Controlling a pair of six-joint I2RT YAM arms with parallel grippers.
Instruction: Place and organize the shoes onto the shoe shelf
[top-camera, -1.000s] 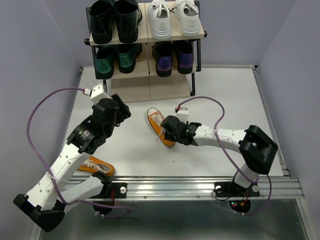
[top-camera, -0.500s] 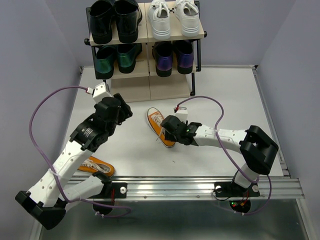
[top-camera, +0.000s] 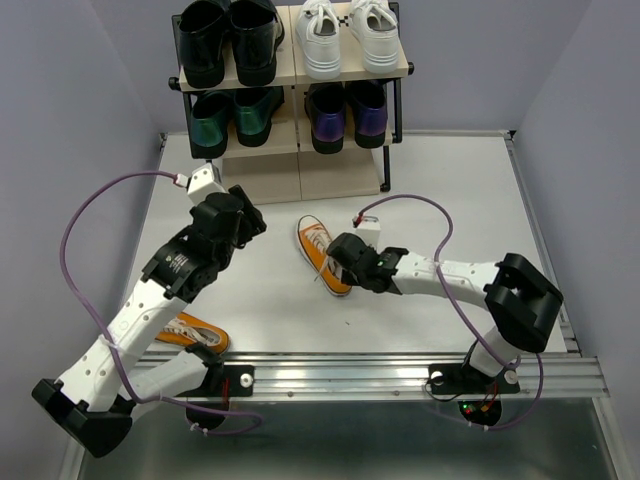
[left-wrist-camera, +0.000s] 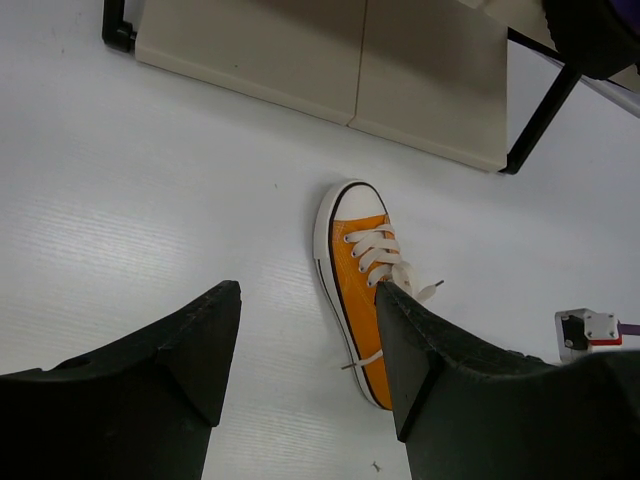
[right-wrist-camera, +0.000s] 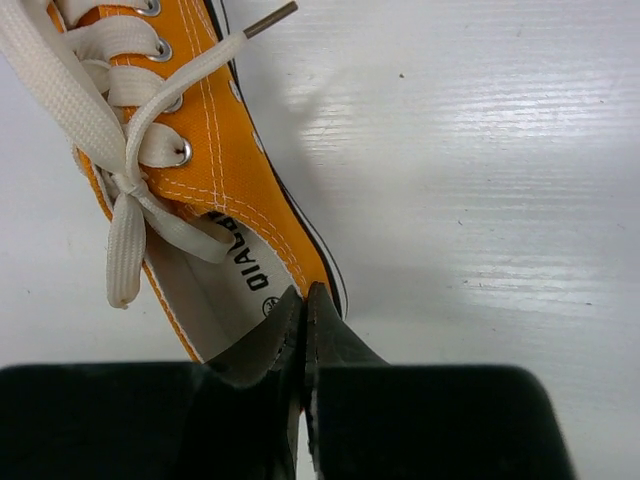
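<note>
Right end effector (right-wrist-camera: 303, 300) pinched tight on the orange sneaker (right-wrist-camera: 230, 180) collar, left end effector (left-wrist-camera: 305, 300) spread wide, empty.

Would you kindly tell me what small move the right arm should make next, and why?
Probably a short, straight lift. The right end effector is shut on the rim of the orange sneaker beside its opening. The shoe lies on the table, and the bottom board of the shoe shelf is bare. Raising it slightly should test this thin pinch before carrying it there.
</note>
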